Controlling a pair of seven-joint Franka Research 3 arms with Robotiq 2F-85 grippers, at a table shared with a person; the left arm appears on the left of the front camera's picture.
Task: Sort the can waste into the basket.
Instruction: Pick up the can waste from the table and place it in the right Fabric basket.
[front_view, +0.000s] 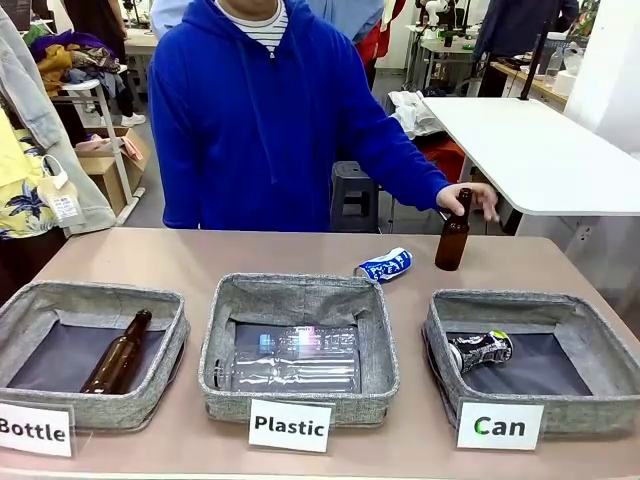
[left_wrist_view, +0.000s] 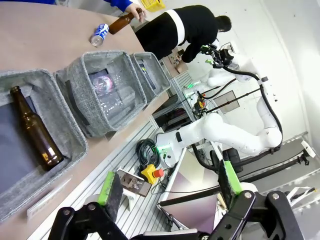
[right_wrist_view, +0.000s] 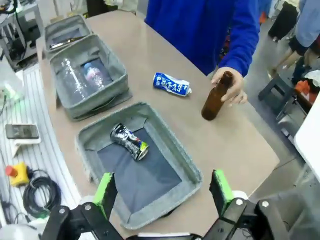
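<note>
Gaping empty in wrist views: left claw (left_wrist_view: 167, 179), right claw (right_wrist_view: 162, 181) above the basket (right_wrist_view: 176, 146).

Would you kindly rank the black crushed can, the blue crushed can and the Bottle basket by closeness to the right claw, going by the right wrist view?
From the right claw:
1. Black crushed can, inside the Can basket just ahead.
2. Blue crushed can, on the bare table beyond that basket.
3. Bottle basket, at the row's far end.
</note>
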